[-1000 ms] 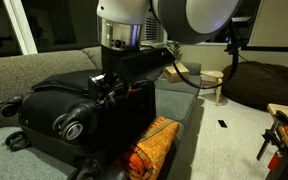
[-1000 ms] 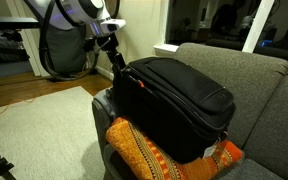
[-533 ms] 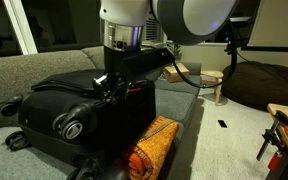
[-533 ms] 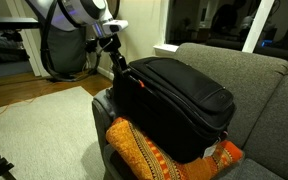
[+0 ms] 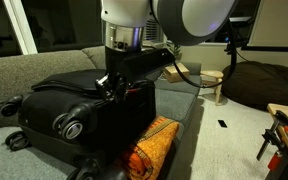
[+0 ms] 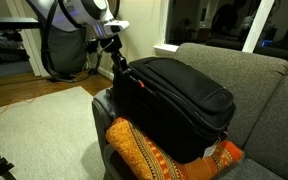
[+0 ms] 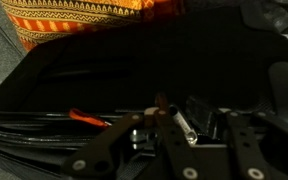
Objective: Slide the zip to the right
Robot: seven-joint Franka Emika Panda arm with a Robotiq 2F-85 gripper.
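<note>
The zip (image 7: 182,127) is located on the edge of the black suitcase (image 7: 134,70), just beside the tips of the tool (image 7: 162,116), whose jaws stand close together; whether the zip is clamped cannot be told.

Dim warm room light; both exterior views low-res and soft. Wrist view underexposed: black suitcase (image 7: 134,70) around the gripper (image 7: 161,110) swallows detail, gripper itself blurry up close. Orange cloth (image 7: 74,18) beyond it catches the light.
</note>
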